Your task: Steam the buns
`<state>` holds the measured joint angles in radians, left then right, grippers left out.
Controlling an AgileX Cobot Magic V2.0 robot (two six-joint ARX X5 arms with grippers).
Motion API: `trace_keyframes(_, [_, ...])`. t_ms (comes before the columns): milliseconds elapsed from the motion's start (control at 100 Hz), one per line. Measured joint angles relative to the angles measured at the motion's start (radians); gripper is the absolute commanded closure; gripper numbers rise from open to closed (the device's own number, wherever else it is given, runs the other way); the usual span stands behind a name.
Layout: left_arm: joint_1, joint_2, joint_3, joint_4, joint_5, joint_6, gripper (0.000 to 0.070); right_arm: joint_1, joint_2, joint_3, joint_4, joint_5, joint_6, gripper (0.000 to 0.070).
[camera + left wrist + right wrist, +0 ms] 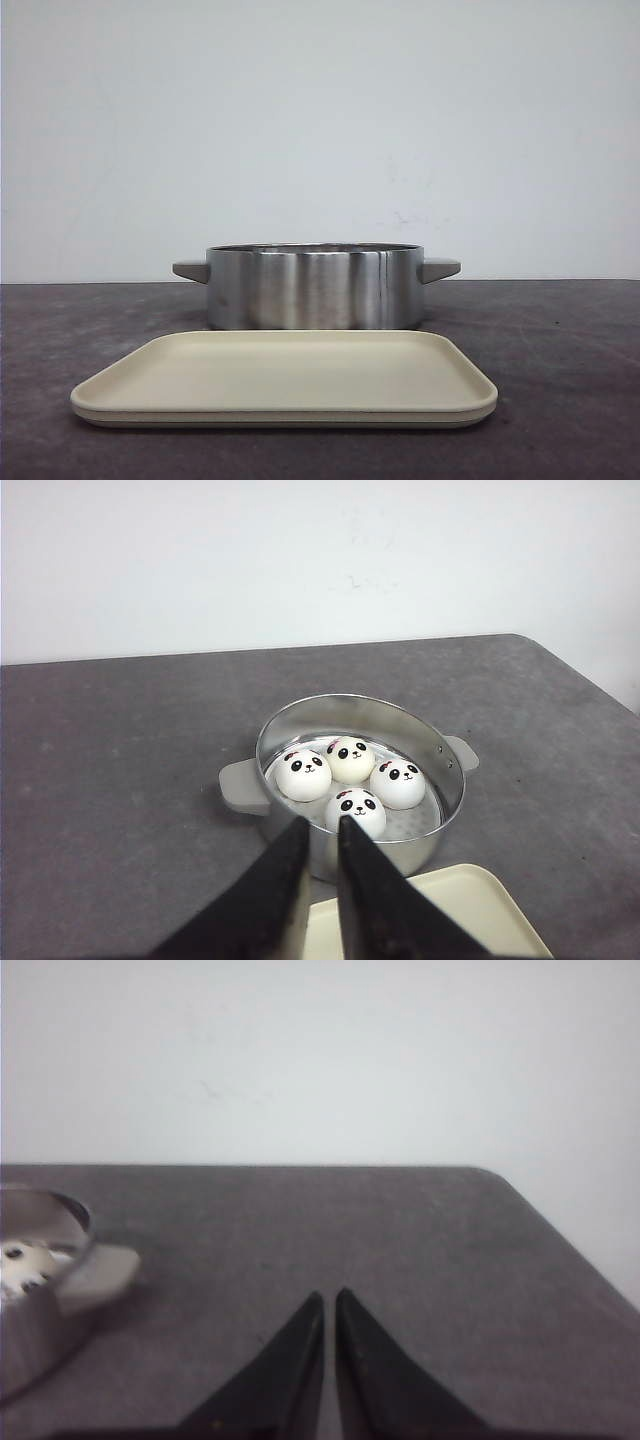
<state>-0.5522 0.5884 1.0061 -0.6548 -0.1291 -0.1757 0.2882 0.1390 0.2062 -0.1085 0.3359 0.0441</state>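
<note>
Sitting inside the steel pot [360,780], the buns [350,780] cluster on its perforated floor, all four touching or nearly so, panda faces showing. A cream tray [285,385] lies just in front of the pot on the grey table [560,380]. The left gripper [320,825] hovers above the pot's near rim, its jaws nearly closed and empty. The right gripper [329,1295], off beside the pot's handle [100,1270], is likewise nearly closed, holding nothing.
</note>
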Motion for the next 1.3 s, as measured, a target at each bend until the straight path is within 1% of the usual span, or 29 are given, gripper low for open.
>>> trace_keyframes(240, [0.0,0.0,0.0,0.0,0.0,0.0,0.07,-0.117,-0.122,-0.15,0.0,-0.111,-0.003,0.0688])
trace_keyframes(340, [0.0,0.0,0.0,0.0,0.0,0.0,0.07,-0.125,-0.135,-0.188,-0.002,-0.174,-0.002,0.0688])
trace_keyframes(410, [0.0,0.0,0.0,0.0,0.0,0.0,0.07,-0.125,-0.135,-0.192,-0.051,-0.227,-0.002,0.0688])
trace_keyframes(470, [0.0,0.0,0.0,0.0,0.0,0.0,0.07,-0.125,-0.134,-0.191,-0.06,-0.255,-0.002,0.0688])
trace_keyframes(650, [0.0,0.0,0.0,0.0,0.0,0.0,0.07,-0.125,-0.135,-0.191,-0.06,-0.256,-0.003,0.0688])
trace_keyframes(810, [0.0,0.0,0.0,0.0,0.0,0.0,0.07,-0.125,-0.135,-0.191,-0.06,-0.276,-0.003,0.0688])
trace_keyframes(1300, [0.0,0.0,0.0,0.0,0.0,0.0,0.07,-0.125,-0.135,-0.191,-0.058,-0.277,-0.003,0.0688])
